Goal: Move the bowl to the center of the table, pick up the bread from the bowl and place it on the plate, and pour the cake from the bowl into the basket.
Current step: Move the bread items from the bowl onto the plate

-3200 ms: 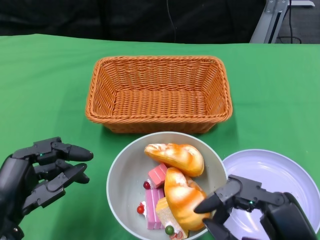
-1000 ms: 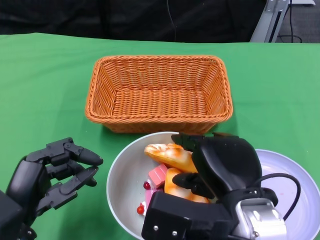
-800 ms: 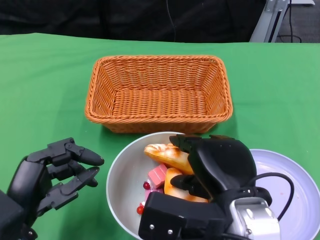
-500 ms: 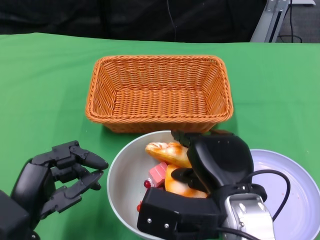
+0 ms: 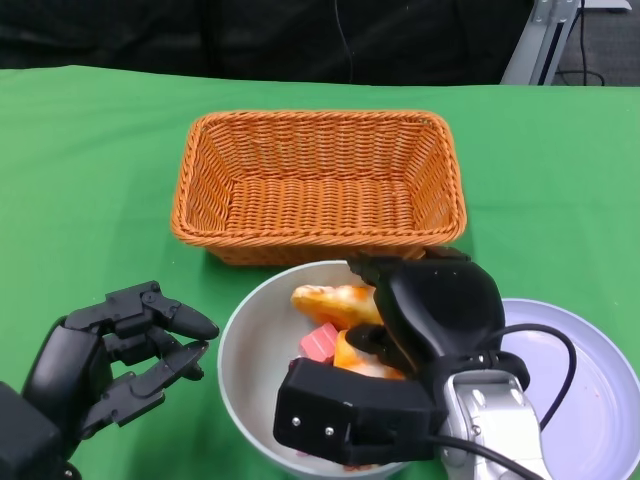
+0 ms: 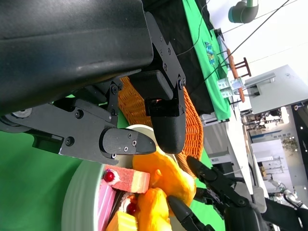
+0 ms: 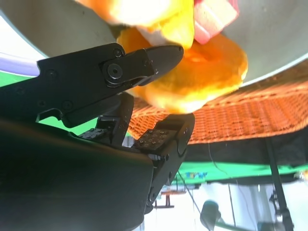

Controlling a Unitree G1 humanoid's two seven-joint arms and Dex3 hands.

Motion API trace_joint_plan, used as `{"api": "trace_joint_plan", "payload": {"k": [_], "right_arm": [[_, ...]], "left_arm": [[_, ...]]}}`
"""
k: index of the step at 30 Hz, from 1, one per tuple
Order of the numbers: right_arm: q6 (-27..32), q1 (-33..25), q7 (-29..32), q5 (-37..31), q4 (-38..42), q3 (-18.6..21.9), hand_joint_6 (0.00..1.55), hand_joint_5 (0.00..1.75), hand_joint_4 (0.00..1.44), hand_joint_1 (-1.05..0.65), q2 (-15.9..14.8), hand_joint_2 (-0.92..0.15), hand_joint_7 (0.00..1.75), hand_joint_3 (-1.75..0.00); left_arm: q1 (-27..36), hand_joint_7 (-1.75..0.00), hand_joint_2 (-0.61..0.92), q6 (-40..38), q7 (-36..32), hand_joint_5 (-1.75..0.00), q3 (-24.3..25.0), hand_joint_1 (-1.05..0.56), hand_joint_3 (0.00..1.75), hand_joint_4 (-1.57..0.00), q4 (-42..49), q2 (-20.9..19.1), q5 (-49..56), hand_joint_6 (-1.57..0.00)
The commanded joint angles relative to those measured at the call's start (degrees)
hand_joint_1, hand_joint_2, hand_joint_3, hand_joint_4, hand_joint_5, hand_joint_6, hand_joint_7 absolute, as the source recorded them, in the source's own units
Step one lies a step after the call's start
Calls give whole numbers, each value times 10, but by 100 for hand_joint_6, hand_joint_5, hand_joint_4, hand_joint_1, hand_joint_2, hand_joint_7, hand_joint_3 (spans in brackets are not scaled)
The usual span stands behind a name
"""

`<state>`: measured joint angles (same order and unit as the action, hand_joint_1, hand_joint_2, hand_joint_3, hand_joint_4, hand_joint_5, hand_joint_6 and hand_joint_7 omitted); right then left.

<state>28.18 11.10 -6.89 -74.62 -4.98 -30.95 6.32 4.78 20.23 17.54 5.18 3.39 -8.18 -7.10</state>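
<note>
Two breads [image 5: 335, 300] and the cake [image 5: 319, 341] sit in the bowl [image 5: 250, 350] under my right hand [image 5: 435, 310], fingers still open over the breads; plate [image 5: 590, 400] and basket [image 5: 318, 185] wait unfilled, left hand [image 5: 110, 360] nearly closed alongside.

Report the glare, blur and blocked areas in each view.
Head view: even light, sharp; the right hand hides much of the bowl. Right wrist view: bread close, soft and overexposed, background washed out. Left wrist view: left hand fills the upper left of the frame; bright, blown-out background.
</note>
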Motion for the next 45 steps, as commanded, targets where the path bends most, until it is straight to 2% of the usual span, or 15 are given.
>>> {"api": "trace_joint_plan", "payload": {"k": [1, 8, 10, 13, 20, 23, 28, 31, 39, 43, 45], "right_arm": [[8, 4, -31, 12, 6, -5, 69, 64, 68, -69, -11, -92, 4, -10], [7, 2, -40, 23, 14, -15, 67, 62, 67, -70, -17, -92, 2, -9], [8, 3, -43, 23, 17, -18, 68, 49, 70, -70, -18, -92, 1, -9], [5, 1, -34, 20, 25, -27, 67, 41, 77, -70, -21, -92, 0, -9], [0, 2, -19, 23, 42, -48, 69, 43, 88, -68, -22, -92, 1, -9], [-10, 1, -5, 28, 48, -55, 79, 85, 83, -61, -25, -92, 2, -3], [-28, 0, 19, 32, 63, -61, 89, 113, 84, -47, -33, -88, 4, 0], [-30, 0, 23, 40, 69, -62, 93, 121, 86, -43, -35, -87, 4, 0], [-33, 2, 34, 59, 81, -65, 92, 123, 86, -36, -38, -88, 1, -1], [-29, 4, 34, 60, 83, -68, 97, 126, 84, -37, -39, -88, 2, 0], [-39, 3, 67, 62, 93, -66, 105, 129, 79, -39, -42, -88, 4, 0]], "left_arm": [[0, -98, 92, 10, -1, -139, 1, -14, 29, -74, 4, -6, 1, -81], [1, -98, 92, 6, -3, -139, 0, -15, 28, -73, 1, -7, 3, -81], [1, -98, 92, 6, -3, -138, 0, -14, 29, -73, -1, -7, 4, -81], [1, -98, 92, 7, -1, -138, -1, -13, 29, -73, -2, -8, 3, -81], [2, -98, 92, 5, -1, -139, -1, -14, 29, -73, -4, -8, 2, -81], [2, -98, 92, 6, -1, -139, -2, -14, 29, -72, -4, -9, 3, -80], [4, -99, 92, 7, -2, -139, -2, -15, 29, -72, -7, -8, 4, -80], [4, -99, 92, 7, 0, -140, -3, -14, 29, -72, -7, -9, 2, -80], [4, -99, 92, 4, -2, -140, -3, -13, 30, -72, -7, -11, 4, -80], [3, -100, 92, 5, -2, -140, -3, -13, 30, -72, -7, -11, 4, -80], [3, -99, 92, 8, -3, -140, -3, -13, 30, -72, -4, -13, 7, -80]]}}
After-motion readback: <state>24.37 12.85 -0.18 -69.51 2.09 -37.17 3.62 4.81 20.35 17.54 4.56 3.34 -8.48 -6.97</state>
